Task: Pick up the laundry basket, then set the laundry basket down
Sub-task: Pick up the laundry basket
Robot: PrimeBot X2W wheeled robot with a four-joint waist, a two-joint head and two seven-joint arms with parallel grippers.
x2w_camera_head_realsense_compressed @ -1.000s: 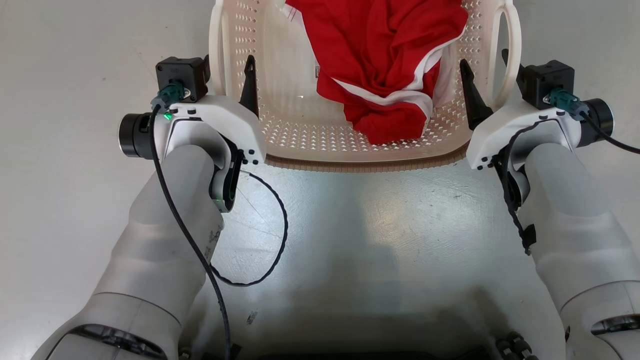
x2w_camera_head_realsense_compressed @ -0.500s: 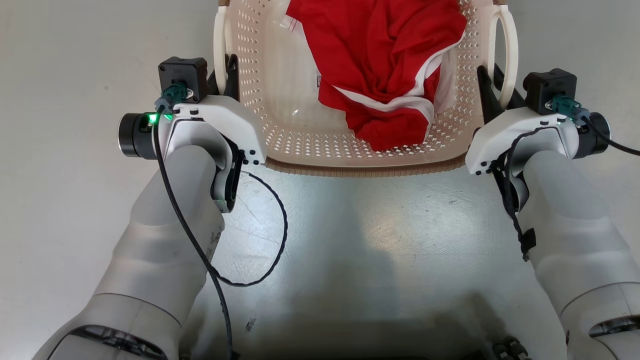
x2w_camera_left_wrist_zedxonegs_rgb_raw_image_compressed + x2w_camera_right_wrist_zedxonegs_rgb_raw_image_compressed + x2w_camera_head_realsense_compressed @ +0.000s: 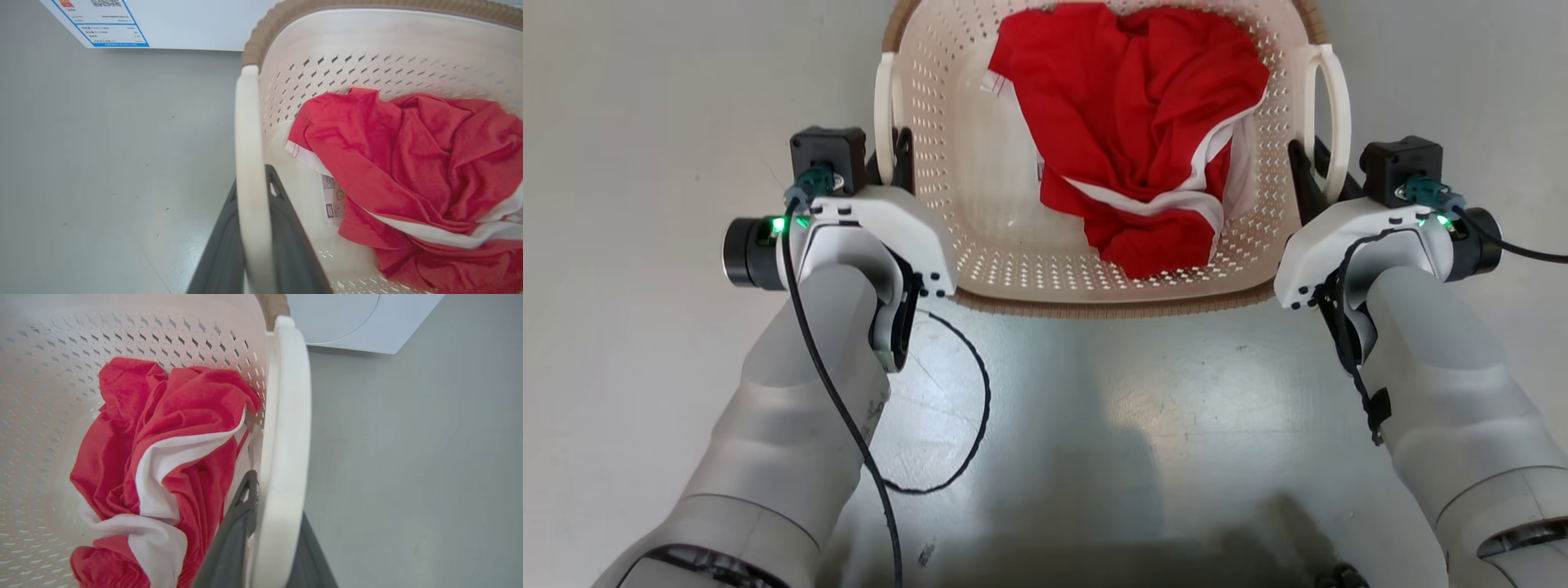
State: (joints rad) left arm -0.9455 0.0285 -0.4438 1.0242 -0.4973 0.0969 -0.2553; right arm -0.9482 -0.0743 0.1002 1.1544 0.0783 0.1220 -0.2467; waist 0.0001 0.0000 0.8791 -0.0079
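Change: a second earlier both grippers stood spread, each with one finger inside the basket wall and clear of the handle; by this moment each pair had drawn together on its handle. In the head view the basket also sat lower, with its far rim in sight.
Basket: the laundry basket (image 3: pixel 1013 269) (image 3: pixel 367 41) (image 3: pixel 122 330), cream and perforated with a brown woven rim, lay straight ahead of the robot between the two wrists. Whether it rested on the floor or hung just off it could not be told.
Load: a crumpled red shirt (image 3: pixel 1143 139) (image 3: pixel 408 163) (image 3: pixel 175 428) with white trim lay inside, heaped toward the right wall, a small label (image 3: pixel 331 196) showing near its edge.
Left handle: the white loop (image 3: pixel 883 106) (image 3: pixel 249 143) stood upright on the basket's left side.
Left gripper: the left gripper (image 3: pixel 892 159) (image 3: pixel 253 179) pinched that loop near its base, one dark finger inside and one outside, both touching it.
Right handle: the matching loop (image 3: pixel 1331 106) (image 3: pixel 286 416) stood on the right side.
Right gripper: the right gripper (image 3: pixel 1308 167) (image 3: pixel 278 498) was pressed onto this loop the same way, one finger on either side.
Wrists: a green light glowed on each.
Cable: a black cable (image 3: pixel 964 425) looped from the left forearm over the floor.
Floor: the grey floor (image 3: pixel 1094 425) was glossy and lightly scuffed.
Beyond: a white appliance (image 3: pixel 184 24) (image 3: pixel 359 318) stood past the basket's far end, with a blue-framed sticker (image 3: pixel 106 20) on it.
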